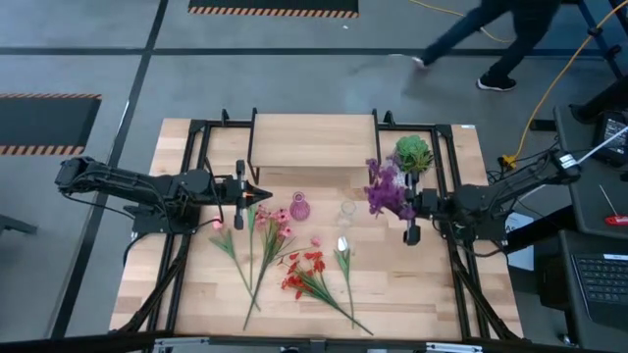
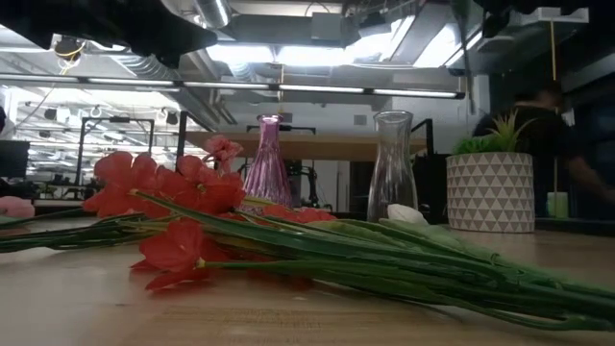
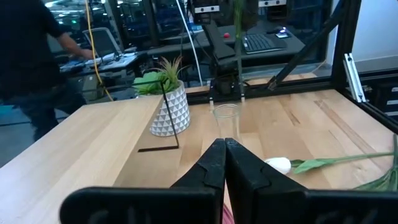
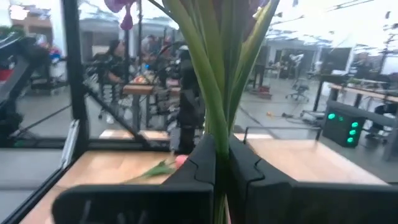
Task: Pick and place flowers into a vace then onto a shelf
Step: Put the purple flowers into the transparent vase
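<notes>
My right gripper (image 4: 219, 163) is shut on the purple sprig (image 1: 387, 190) and stands right of the clear vase (image 1: 346, 209), near the potted plant. My left gripper (image 1: 261, 193) is shut and empty, hovering left of the pink vase (image 1: 299, 207); in its wrist view (image 3: 224, 163) it points toward the clear vase (image 3: 227, 121). Lying flat on the table are pink blossoms (image 1: 276, 220), a red cluster (image 1: 307, 269) and a white bud (image 1: 342, 245). The shelf (image 1: 314, 139) stands at the far edge. My right gripper pinches the purple sprig by its bundle of green stems (image 4: 217, 118) between the two fingers. The fingers come level from the table's right side and lie across the stems. The sprig stands upright, blooms above the fingers; its lower end is hidden by the gripper.
A spiky green plant in a white patterned pot (image 1: 414, 154) stands just behind the right gripper. Black frame rails (image 1: 196, 147) run along the table's sides. People move in the room beyond the table (image 1: 491, 39). Bare tabletop lies at the near right corner (image 1: 422, 294).
</notes>
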